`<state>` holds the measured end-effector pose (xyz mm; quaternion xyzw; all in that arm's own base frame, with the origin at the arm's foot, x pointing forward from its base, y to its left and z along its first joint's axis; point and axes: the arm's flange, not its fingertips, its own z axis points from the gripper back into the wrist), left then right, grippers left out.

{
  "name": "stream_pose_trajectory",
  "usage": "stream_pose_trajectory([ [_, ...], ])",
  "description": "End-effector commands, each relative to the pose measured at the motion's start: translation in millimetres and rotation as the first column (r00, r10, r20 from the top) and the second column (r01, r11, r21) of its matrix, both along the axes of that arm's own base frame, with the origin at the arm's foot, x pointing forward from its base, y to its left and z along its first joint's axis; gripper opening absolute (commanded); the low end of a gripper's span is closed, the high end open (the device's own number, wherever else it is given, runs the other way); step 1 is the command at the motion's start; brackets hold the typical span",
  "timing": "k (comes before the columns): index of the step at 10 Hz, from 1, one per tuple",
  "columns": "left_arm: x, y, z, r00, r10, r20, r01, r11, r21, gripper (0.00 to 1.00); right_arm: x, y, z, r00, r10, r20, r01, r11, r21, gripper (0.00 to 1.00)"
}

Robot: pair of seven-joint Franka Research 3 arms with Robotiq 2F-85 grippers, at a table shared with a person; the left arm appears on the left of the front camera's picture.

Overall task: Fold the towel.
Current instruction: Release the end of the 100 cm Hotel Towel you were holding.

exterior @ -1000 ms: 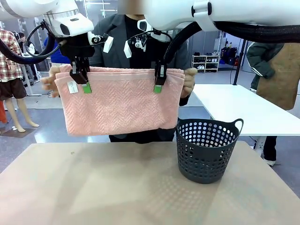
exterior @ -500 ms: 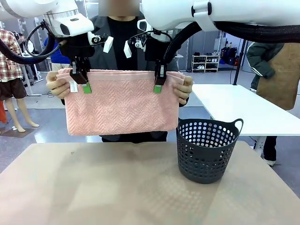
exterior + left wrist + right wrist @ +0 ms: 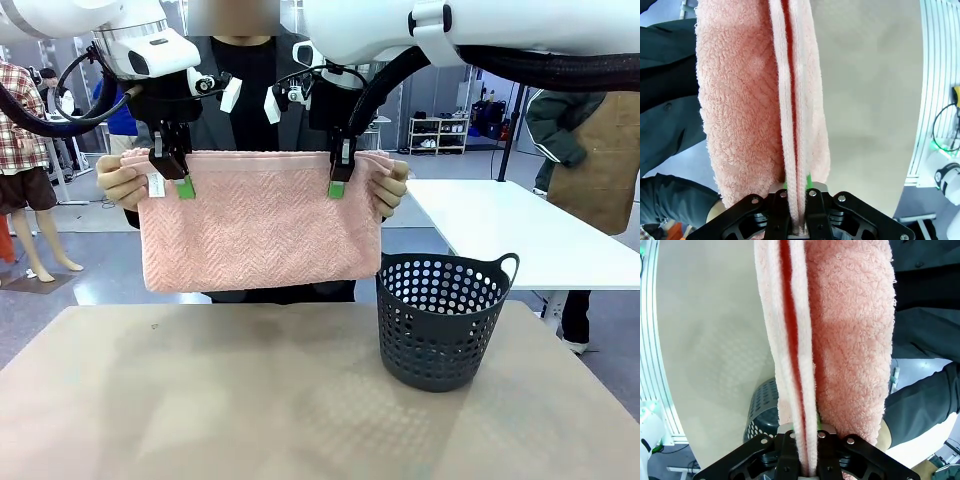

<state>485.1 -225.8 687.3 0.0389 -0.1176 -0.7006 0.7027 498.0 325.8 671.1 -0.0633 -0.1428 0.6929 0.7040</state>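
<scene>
Towel [image 3: 260, 225] hangs doubled above the table [image 3: 200, 400], top edge pinched in left pincer [image 3: 178, 180] and right pincer [image 3: 338, 182]; person's hands [image 3: 122, 180] hold both ends. Basket [image 3: 440, 330] stands just below its right corner, contents hidden.

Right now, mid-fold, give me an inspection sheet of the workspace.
Surface: beige table, carrying the basket.
Job's things: pink towel hangs folded above the table's far edge, a person's hands at its upper corners.
Clutter: dark basket on the table, below the towel's right end.
Grippers: left gripper and right gripper both shut on the towel's top edge.
Cables: black hoses along both arms, apart from the towel.
Surroundings: white table far right.
</scene>
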Motion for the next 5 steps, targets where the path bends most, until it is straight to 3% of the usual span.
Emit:
stream_pose_trajectory([
  [1,-0.2,0.4,0.4,1.000,0.008,0.003,-0.008,1.000,0.005,0.00,1.3,-1.2,0.7,1.000,0.010,0.011,-0.010,1.000,0.000,0.00],
  [5,-0.2,0.4,0.4,1.000,0.008,0.003,-0.008,1.000,0.005,0.00,1.3,-1.2,0.7,1.000,0.010,0.011,-0.010,1.000,0.000,0.00],
])
